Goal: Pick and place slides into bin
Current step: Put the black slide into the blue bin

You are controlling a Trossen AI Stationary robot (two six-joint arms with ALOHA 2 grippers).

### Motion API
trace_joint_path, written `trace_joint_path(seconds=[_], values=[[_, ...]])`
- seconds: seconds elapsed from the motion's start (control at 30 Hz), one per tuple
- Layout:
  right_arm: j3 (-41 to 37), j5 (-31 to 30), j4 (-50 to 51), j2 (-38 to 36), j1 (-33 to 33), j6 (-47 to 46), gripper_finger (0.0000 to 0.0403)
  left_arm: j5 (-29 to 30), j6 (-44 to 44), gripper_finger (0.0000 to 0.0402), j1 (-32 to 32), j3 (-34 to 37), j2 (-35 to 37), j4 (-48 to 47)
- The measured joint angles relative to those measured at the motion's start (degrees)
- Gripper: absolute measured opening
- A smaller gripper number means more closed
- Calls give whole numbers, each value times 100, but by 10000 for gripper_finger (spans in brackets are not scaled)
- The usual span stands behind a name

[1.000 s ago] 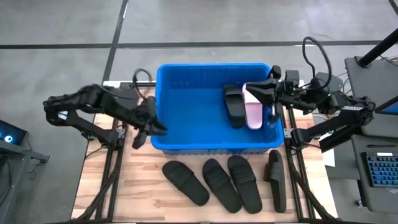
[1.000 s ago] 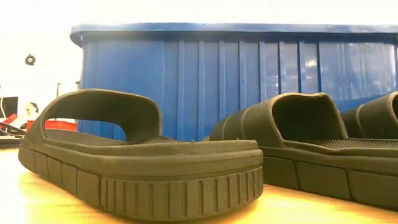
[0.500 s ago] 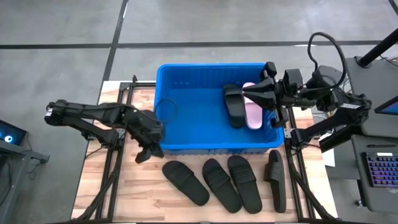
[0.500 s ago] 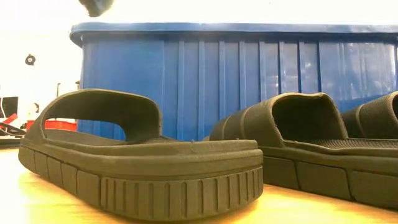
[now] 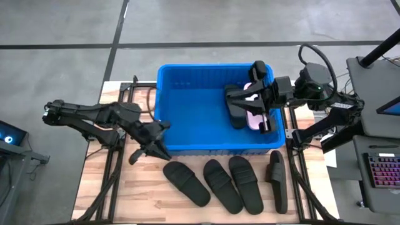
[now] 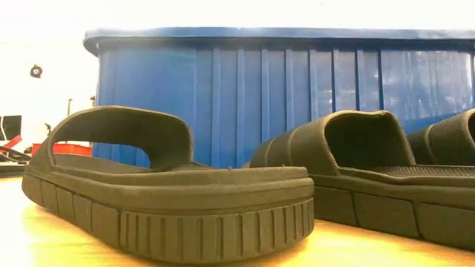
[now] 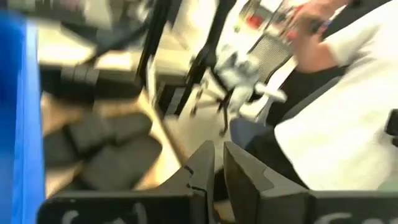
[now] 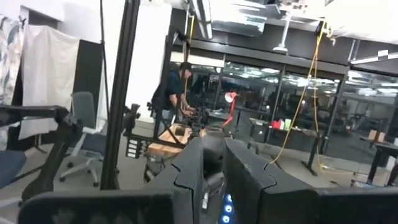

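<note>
The blue bin (image 5: 187,112) stands at the table's far middle. In it a black slide (image 5: 235,115) and a pink slide (image 5: 255,119) lie by its right wall, partly hidden by my right gripper (image 5: 240,100), which hovers above them, shut and holding nothing (image 8: 213,168). Several black slides (image 5: 186,183) (image 5: 222,184) (image 5: 245,183) (image 5: 277,180) lie on the table in front of the bin, soles down but for the rightmost, which lies on its side. My left gripper (image 5: 156,147) hangs by the bin's near left corner, above the table, shut and holding nothing (image 7: 217,171).
The low view shows three black slides (image 6: 167,185) (image 6: 364,174) close up before the bin's near wall (image 6: 297,89). Beyond the table's near edge the left wrist view shows a person in a white shirt (image 7: 336,124) and an office chair (image 7: 242,74). Bare wood lies at the near left (image 5: 106,194).
My left gripper has gone from the bin's left wall down and toward the table's near edge, past the bin's near left corner, and tipped up closer to level. My right gripper has risen, moved left farther over the bin, and rolled.
</note>
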State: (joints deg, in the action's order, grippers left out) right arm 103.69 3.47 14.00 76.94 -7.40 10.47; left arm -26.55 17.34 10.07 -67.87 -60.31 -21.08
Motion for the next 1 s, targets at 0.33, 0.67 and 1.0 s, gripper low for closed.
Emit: trace_joint_path(seconds=[0.33,0.67,1.0], values=[[430,162,723,101,-46,-23,128,-179,-288,163,137,32,128,1667],[597,1005,852,94,-273,-1704,228,-135,177,246,116,24,-233,3797],[597,1017,1459,-229,-273,-1283,226,2016,-12,246,106,-213,-515,3259]])
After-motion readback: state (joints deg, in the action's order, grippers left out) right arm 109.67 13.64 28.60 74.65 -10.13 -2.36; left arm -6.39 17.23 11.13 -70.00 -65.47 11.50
